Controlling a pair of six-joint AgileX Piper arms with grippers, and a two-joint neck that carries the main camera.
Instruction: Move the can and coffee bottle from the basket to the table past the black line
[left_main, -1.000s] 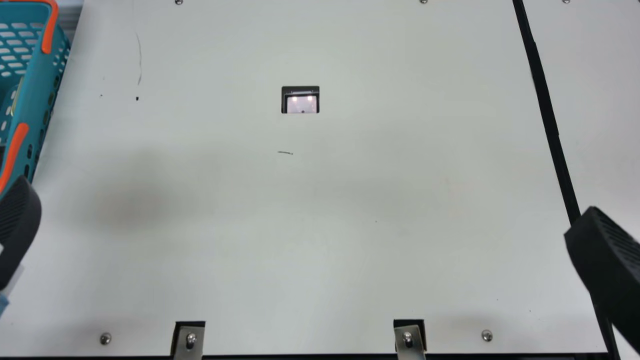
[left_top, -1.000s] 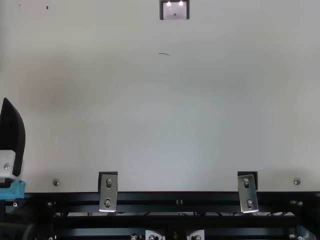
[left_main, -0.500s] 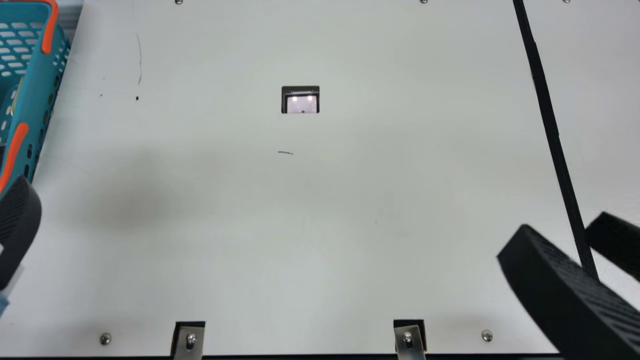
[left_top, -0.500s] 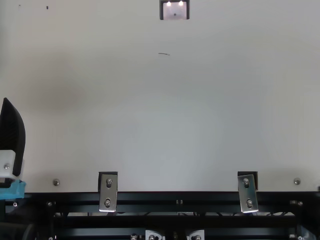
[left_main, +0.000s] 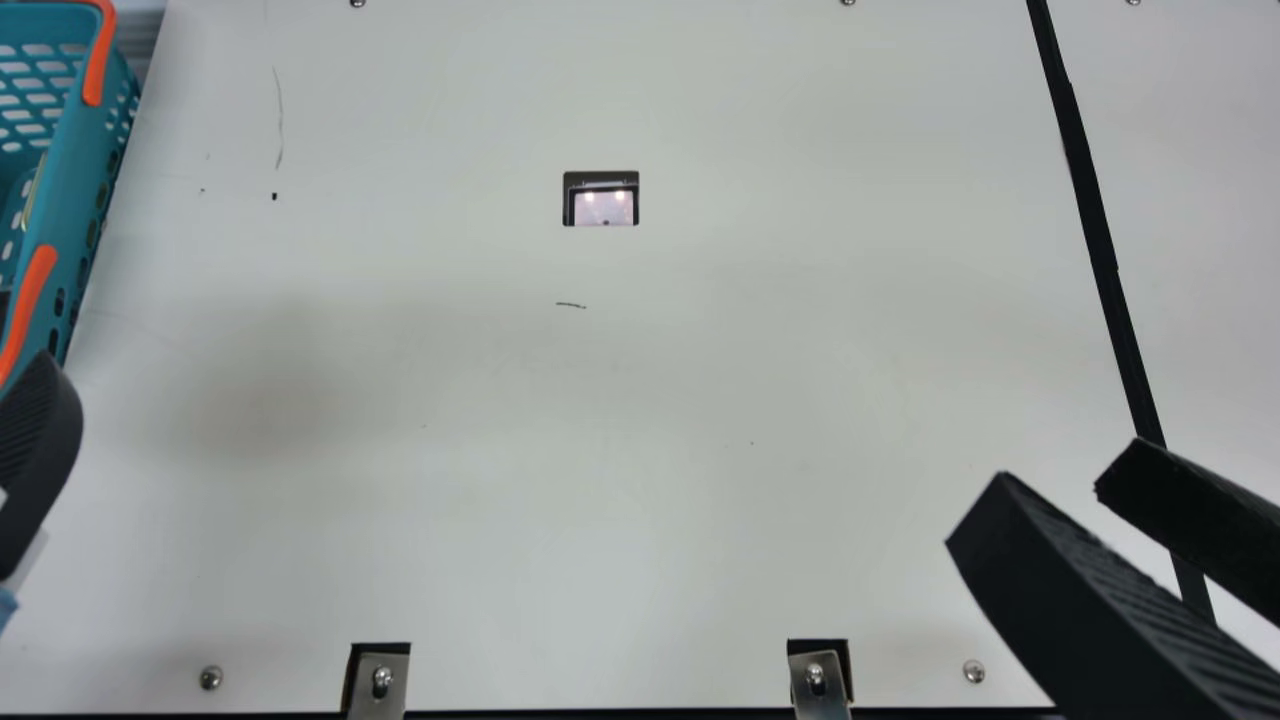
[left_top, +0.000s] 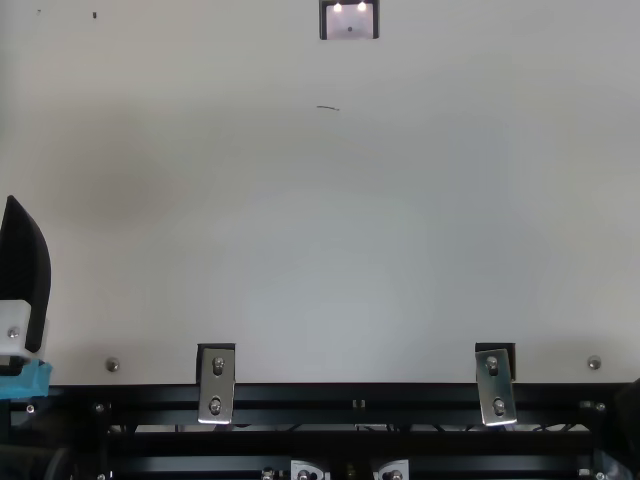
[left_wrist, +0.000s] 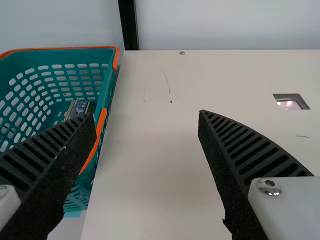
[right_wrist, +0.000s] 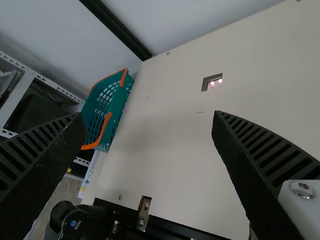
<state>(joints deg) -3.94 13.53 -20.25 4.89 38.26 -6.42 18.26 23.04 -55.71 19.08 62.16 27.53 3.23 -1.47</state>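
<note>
Jaws are held wide on left gripper (left_top: 24, 272) and right gripper (left_main: 1054, 488). Partly hidden printed item (left_wrist: 79, 108) is seen inside teal basket (left_main: 80, 160) at edge of desk (left_main: 700, 400); whether can or coffee bottle cannot be told.

In the main view, the left edge is cutting off the basket (left_main: 78, 190) and the left gripper (left_main: 38, 450). The right gripper (left_main: 1062, 487) is running out of the view and hiding part of the black line (left_main: 1090, 210), itself running off the top. In the left wrist view, the left gripper is partly covering a small item (left_wrist: 78, 108) in the basket.
</note>
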